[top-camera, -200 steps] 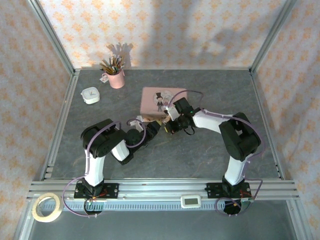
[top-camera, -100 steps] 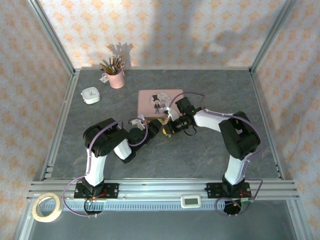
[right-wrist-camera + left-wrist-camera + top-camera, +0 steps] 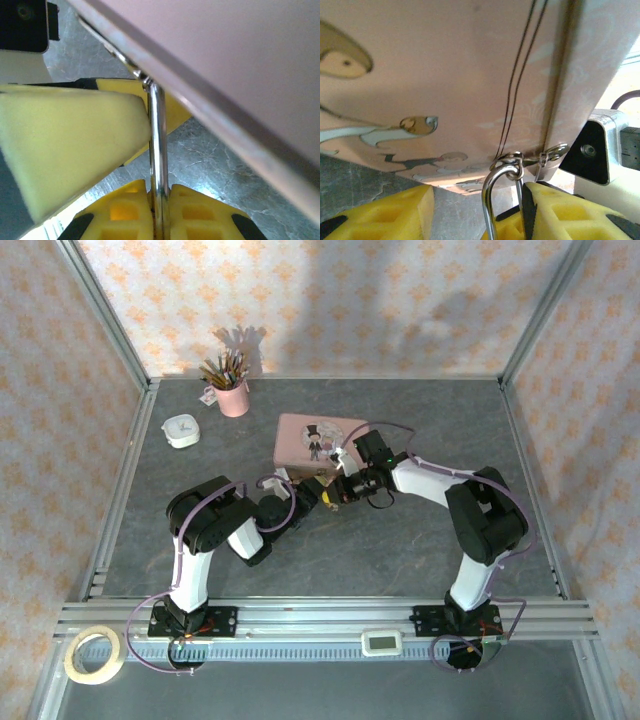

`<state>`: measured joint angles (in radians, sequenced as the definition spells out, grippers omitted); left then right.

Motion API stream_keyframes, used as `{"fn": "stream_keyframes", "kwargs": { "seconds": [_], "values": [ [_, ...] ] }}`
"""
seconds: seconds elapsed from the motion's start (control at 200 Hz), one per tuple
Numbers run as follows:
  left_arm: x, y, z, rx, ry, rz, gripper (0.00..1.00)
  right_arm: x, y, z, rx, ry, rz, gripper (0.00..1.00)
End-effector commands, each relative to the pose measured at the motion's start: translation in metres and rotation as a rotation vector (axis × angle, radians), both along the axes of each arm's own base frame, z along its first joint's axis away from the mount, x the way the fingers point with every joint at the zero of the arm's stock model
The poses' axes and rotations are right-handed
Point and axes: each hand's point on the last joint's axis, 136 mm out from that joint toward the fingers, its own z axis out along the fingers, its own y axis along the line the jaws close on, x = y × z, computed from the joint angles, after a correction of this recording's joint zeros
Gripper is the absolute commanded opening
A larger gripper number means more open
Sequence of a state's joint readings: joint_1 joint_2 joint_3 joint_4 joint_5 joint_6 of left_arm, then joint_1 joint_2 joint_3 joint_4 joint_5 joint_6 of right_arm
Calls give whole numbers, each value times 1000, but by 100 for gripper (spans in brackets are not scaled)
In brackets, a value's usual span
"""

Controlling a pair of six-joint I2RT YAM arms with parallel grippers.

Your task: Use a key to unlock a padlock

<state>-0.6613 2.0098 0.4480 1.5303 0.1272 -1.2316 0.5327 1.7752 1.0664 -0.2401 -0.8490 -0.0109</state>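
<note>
Both grippers meet at the near edge of the pink tin, around the middle of the table. The right gripper is clenched on the padlock, pinching its silvery shackle, which hooks up through the tin's clasp ring. The left gripper is released, with its fingers apart on either side of the shackle. The padlock's body is hidden.

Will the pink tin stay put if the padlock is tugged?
Probably not: the pink tin looks thin and light. The padlock has a stiff-looking wire loop hooked through the tin's clasp, so tugs likely drag or tip it.
</note>
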Motion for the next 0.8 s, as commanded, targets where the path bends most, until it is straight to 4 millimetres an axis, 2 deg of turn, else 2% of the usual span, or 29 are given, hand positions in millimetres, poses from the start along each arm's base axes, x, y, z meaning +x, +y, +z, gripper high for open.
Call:
{"fn": "stream_keyframes", "kwargs": {
  "seconds": [0.0,0.08,0.26,0.52,0.796],
  "values": [
    [-1,2,-2,-6,-6,23,48,20,0,16,-4,-97,-73,0],
    [0,2,-1,-8,-7,25,46,19,-1,10,-3,-99,-84,0],
    [4,-13,6,-55,-26,-3,39,13,11,12,53,-99,-78,0],
    [3,-27,6,-81,-22,-31,37,13,18,14,82,-101,-77,0],
    [3,-27,3,-100,-21,-30,0,10,16,10,64,-101,-68,3]
  ]
}}
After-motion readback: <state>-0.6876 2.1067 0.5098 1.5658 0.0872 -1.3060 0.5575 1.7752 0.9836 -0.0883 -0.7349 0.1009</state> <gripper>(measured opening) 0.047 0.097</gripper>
